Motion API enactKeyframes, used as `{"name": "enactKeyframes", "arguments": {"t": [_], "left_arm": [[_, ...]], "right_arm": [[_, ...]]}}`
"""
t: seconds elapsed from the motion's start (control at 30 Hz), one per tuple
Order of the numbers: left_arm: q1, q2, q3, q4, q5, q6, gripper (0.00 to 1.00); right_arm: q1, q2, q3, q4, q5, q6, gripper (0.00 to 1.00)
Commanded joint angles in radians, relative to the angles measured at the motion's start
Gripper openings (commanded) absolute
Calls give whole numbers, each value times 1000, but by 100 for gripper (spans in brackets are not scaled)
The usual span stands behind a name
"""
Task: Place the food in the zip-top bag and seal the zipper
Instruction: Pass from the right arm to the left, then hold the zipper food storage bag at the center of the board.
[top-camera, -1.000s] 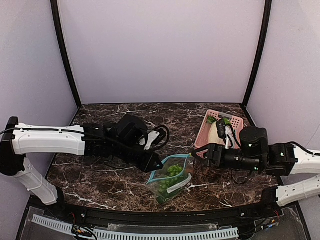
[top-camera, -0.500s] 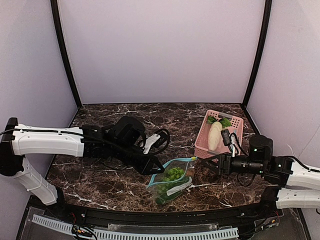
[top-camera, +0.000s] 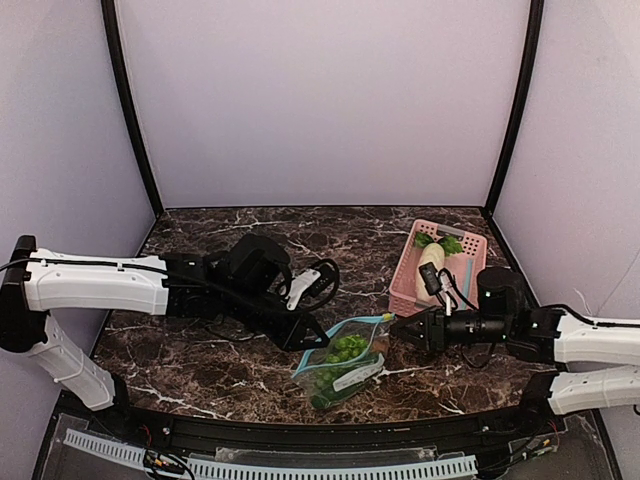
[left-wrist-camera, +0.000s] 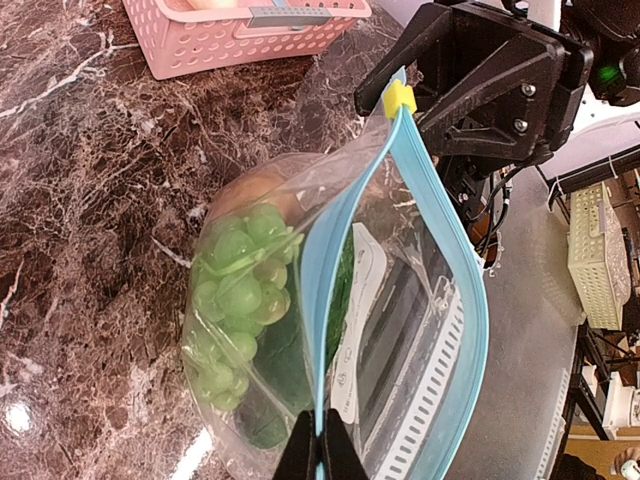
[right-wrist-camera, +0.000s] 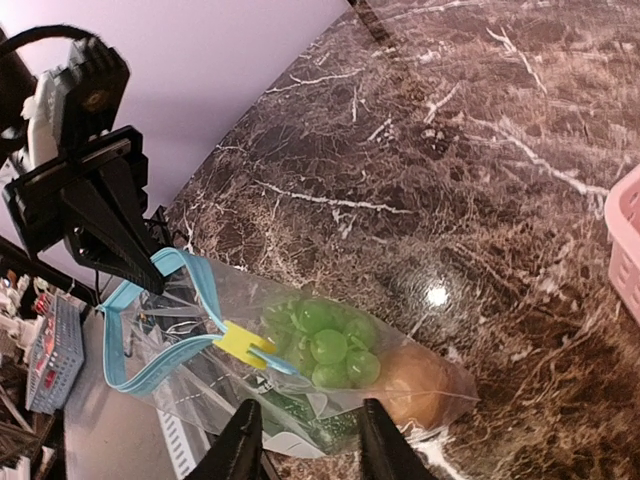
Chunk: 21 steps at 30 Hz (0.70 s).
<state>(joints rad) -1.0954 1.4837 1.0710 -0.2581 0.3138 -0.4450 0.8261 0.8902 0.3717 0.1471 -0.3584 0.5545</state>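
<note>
The zip-top bag (top-camera: 345, 360), food (right-wrist-camera: 325, 345) inside, was sat open just beside the pink basket (top-camera: 402, 285). Its zipper (left-wrist-camera: 320, 300) was pinched by the left gripper (left-wrist-camera: 312, 450) at the end away from the basket. The right gripper (right-wrist-camera: 312, 445) was held half-spread at the basket-side end, gripping nothing.

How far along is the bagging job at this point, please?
Done: the food sits inside the zip-top bag. In hand: the left gripper pinches one zipper end; the open right gripper is by the yellow slider. Left: sealing the gaping mouth.
</note>
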Motion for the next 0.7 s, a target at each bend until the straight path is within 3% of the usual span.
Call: {"name": "enactKeyframes", "arguments": {"t": [0.0,0.4,0.53,0.67], "left_arm": [[7,-40,-20,5,6,4,1],[8,-35,-27,9,13,6,1],[8,-37,-30,10,13,10,1],[7,-40,-30,7,14,15,1]], "right_arm": [[-10,48,10,96,-54,-26,25],[-12,138,21,174,-101,-49,24],[-12,162,35,183,-106,-49,17],[-12,176,48,186,-114,-54,22]]}}
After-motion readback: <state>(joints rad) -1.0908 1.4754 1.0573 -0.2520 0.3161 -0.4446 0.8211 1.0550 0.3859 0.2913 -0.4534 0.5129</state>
